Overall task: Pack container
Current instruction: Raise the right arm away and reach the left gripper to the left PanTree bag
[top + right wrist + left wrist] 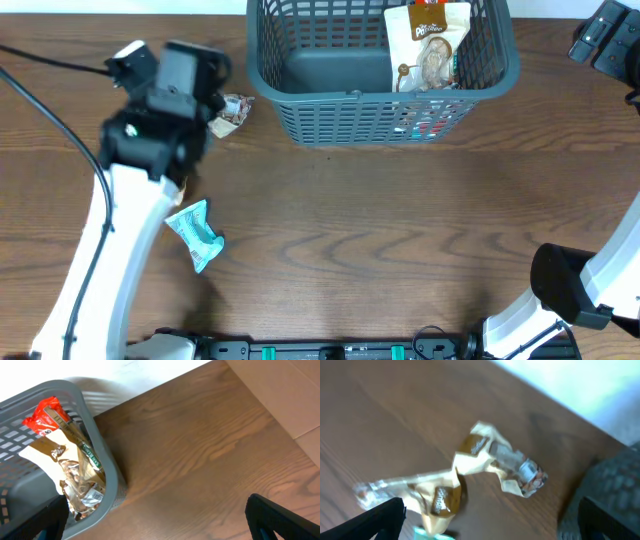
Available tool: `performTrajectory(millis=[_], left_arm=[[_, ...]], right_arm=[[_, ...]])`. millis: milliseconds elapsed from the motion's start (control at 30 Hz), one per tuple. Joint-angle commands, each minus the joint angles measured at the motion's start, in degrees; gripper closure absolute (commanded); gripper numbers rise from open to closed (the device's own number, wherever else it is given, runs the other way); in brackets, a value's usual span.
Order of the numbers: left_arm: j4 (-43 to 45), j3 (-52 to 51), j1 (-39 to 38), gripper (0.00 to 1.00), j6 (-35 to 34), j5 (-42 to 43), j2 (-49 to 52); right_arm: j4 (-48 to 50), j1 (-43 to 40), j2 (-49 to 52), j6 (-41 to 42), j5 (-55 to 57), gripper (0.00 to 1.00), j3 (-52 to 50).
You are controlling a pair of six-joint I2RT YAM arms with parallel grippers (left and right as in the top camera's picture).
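The dark grey slotted container (380,97) stands at the table's far middle, with several snack packets (430,45) leaning in its right half. My left gripper (490,530) is open and empty, well above two cream-and-brown packets (500,462) (437,497) lying on the table left of the container; one shows in the overhead view (230,112). A teal packet (197,235) lies nearer the front left, and its corner shows in the left wrist view (432,534). My right gripper (155,527) is open and empty, above the table well to the right of the container's rim (107,460).
The left arm (150,140) reaches over the left side of the table, with a black cable (50,110) beside it. The right arm's base (570,285) is at the front right. The container's wall (615,480) is close to the left gripper's right finger.
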Motion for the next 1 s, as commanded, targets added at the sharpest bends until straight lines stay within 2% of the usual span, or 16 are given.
performTrajectory(millis=[0, 200, 500, 700, 833, 967], left_arm=[[0.04, 0.50, 7.19, 0.01, -9.16, 14.69, 1.22], [-2.38, 0.48, 15.72, 0.01, -22.49, 21.49, 4.13], [-3.78, 0.48, 16.15, 0.01, -23.12, 30.23, 5.18], [2.29, 0.48, 16.15, 0.01, -34.23, 30.95, 6.75], [7.39, 0.50, 16.15, 0.01, -36.72, 34.69, 11.10], [8.92, 0.55, 16.02, 0.01, -39.65, 37.33, 17.42]], right_arm=[[-0.26, -0.31, 0.28, 0.94, -0.33, 0.01, -0.02], [-0.28, -0.31, 0.28, 0.96, -0.37, 0.01, -0.02], [-0.28, -0.31, 0.26, 0.92, -3.21, 0.01, -0.02], [-0.28, -0.33, 0.28, 0.94, -3.30, 0.01, -0.04], [-0.28, -0.31, 0.28, 0.94, -3.30, 0.01, -0.07], [-0.28, -0.31, 0.28, 0.98, -3.32, 0.01, -0.07]])
